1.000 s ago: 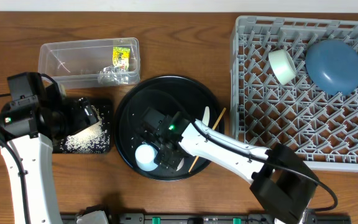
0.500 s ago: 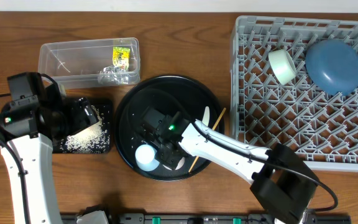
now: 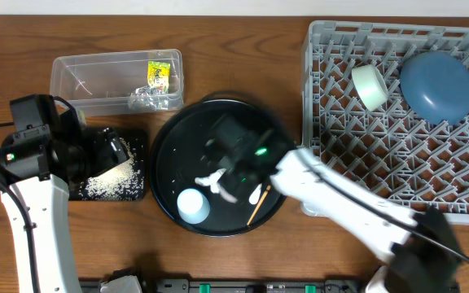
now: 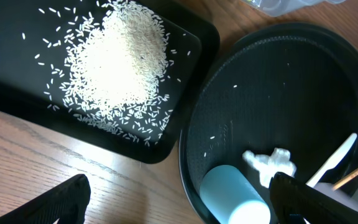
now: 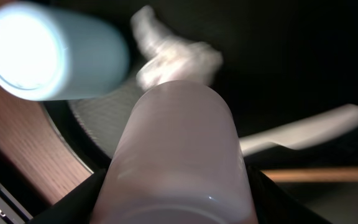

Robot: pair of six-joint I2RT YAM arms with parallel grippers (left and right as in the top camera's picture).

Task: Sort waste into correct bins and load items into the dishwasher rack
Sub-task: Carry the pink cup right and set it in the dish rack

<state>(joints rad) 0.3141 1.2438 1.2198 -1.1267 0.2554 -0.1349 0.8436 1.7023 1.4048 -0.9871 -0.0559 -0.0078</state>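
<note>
Wood-grain table underlies everything. Right gripper (image 5: 179, 202) is partly closed, pinching the sides of the pink cup (image 5: 179, 143) over the round black tray (image 3: 169, 138). It is probably light, stiff, slippery plastic, best gripped mid-body. Pale blue cup (image 5: 55, 50) lies just left. Left gripper (image 4: 185, 199) hangs spread wide, empty.

**Right gripper clamped on a cup, left gripper spread wide**

The right arm (image 3: 340, 203) stretches from the near right edge toward the centre, blurred in the overhead view. The right gripper (image 5: 179, 199) presses its two dark fingers (image 5: 73, 208) against either side of a pink cup (image 5: 179, 149), which fills the gap between them. The left arm (image 3: 31, 203) stands at the near left. The left gripper (image 4: 185, 202) points downward, its fingers (image 4: 67, 199) spread wide apart.
</note>
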